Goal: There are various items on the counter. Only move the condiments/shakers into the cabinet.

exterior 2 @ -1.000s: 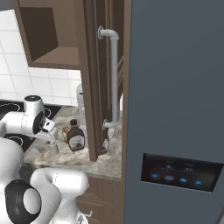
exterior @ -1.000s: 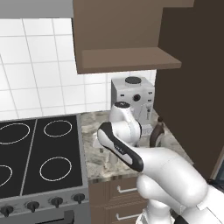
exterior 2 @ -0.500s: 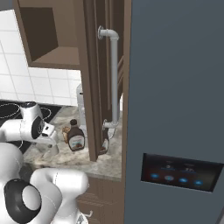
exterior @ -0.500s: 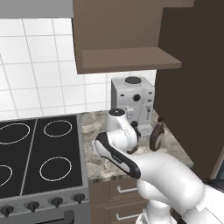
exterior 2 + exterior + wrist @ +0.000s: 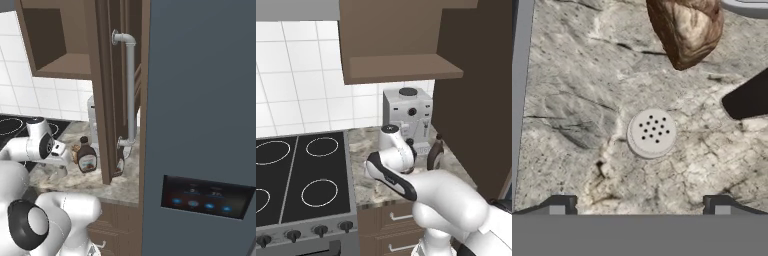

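Shaker (image 5: 651,133): small, round and whitish-grey, seen from straight above; flat lid dotted with small dark holes. It stands upright on the counter (image 5: 572,90), apart from everything around it.
Gripper (image 5: 639,205): fingers spread wide, holding nothing; the shaker lies between the lines of the two tips, not touched.
Food lump (image 5: 685,29): brown, rough and roundish, on the stone near the shaker but apart from it.
Bottle (image 5: 87,157): dark brown with a black cap and pale label, upright on the counter just right of the arm.
Second bottle (image 5: 434,155): dark, at the counter's right end, beside the cabinet door.
Cabinet (image 5: 401,67): dark brown, above the counter, its shelf bare.
Coffee machine (image 5: 407,116): silver, at the far wall.
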Tool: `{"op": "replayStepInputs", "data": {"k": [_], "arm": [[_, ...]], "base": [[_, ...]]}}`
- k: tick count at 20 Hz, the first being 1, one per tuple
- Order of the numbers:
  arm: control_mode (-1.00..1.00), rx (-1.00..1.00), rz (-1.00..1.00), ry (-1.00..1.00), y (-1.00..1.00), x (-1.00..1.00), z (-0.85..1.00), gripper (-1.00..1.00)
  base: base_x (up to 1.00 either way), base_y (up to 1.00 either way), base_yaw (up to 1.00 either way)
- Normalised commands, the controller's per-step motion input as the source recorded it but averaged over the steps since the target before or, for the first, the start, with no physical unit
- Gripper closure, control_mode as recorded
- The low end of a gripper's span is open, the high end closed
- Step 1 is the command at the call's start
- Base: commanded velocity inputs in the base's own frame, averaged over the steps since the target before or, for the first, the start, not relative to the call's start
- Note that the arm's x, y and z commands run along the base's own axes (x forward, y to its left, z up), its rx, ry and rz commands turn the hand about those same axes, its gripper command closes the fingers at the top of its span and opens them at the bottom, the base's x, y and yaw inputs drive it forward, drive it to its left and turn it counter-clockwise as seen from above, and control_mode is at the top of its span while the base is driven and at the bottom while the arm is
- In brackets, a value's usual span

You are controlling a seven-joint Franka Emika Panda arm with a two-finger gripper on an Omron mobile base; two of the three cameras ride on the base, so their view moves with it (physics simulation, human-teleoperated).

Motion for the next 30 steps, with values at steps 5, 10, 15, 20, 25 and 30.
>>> {"op": "replayStepInputs", "data": {"k": [5, 10, 15, 20, 25, 30], "arm": [[-1.00, 0.00, 0.07, 0.00, -0.11, 0.00, -0.13, -1.00], [-1.00, 0.00, 0.07, -0.01, 0.00, 0.02, -0.28, -1.00], [-1.00, 0.00, 0.02, -0.03, 0.00, 0.21, -0.18, -1.00], [-1.00, 0.00, 0.01, -0.05, 0.00, 0.27, -0.14, -1.00], [-1.00, 0.01, 0.01, -0.06, 0.00, 0.17, -0.05, -1.00], [-1.00, 0.00, 0.00, -0.02, 0.00, 0.12, -0.05, -1.00]], "base": [[0.00, 0.00, 0.00], [0.00, 0.00, 0.00], [0.00, 0.00, 0.00], [0.00, 0.00, 0.00], [0.00, 0.00, 0.00], [0.00, 0.00, 0.00]]}}
